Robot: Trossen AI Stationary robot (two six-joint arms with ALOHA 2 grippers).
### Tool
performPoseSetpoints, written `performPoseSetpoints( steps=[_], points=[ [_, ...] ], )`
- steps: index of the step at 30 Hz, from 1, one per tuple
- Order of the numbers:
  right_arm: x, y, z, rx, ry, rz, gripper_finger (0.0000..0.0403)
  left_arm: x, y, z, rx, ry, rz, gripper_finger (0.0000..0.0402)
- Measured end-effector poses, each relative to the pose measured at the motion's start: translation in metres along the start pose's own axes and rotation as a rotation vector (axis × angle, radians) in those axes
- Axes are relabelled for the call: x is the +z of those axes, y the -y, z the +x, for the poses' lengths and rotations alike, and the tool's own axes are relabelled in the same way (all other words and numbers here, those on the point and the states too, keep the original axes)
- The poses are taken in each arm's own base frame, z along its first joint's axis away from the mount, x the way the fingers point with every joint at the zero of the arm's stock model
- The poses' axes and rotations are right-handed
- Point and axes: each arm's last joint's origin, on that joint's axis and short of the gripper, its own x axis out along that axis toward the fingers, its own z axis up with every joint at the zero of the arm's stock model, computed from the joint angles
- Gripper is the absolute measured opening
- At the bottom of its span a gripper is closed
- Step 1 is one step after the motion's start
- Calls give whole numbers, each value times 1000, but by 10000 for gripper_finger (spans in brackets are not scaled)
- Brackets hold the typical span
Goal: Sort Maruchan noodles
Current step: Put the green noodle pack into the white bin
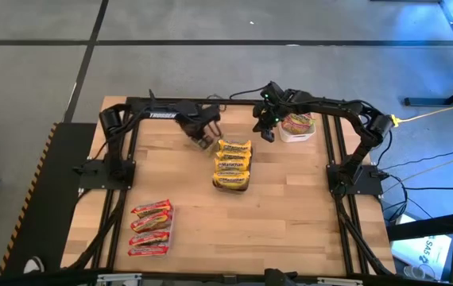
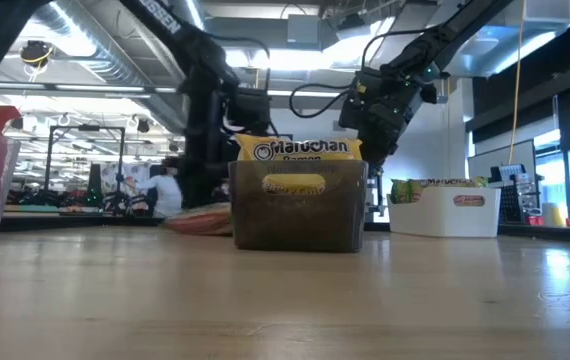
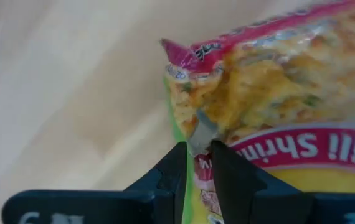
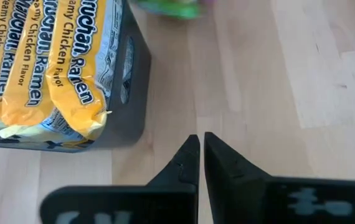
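Observation:
My left gripper [image 3: 197, 149] stands left of the dark tray [image 1: 246, 184] near the table's far edge. It is shut on a green-and-pink Maruchan noodle packet [image 3: 277, 74], which also shows low behind the tray [image 2: 197, 221]. Yellow packets [image 1: 233, 163] stand stacked in the dark tray. Red packets [image 1: 150, 228] lie in a clear tray at the near left. More green-and-pink packets [image 1: 297, 122] sit in a white tray [image 1: 296, 137] at the far right. My right gripper [image 4: 199, 140] hovers shut between the dark tray and the white tray, holding nothing. My left gripper pinches the green-and-pink packet at its short end, near a corner, between its two fingers. The fingers come from above, pointing steeply down. In the low view the packet seems to lie on the table below the gripper.
The dark tray with the yellow packets [image 4: 47, 74] sits close to the right of the left gripper. Bare wooden tabletop [image 1: 290, 214] stretches across the middle and near right. The black frame rails [image 1: 339, 199] run along both sides.

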Motion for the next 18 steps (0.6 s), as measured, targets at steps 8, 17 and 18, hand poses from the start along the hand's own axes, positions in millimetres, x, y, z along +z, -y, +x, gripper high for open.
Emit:
performPoseSetpoints(
  steps=[8,17,18],
  points=[
    [-1,-1,0,6,-12,9,2,-43,32,-33,94,-109,53,68],
    [0,-7,1,41,-12,48,2,-67,49,-85,59,269,-70,71],
    [1,-9,0,42,-11,46,2,-67,48,-78,44,285,-89,71]
  ],
)
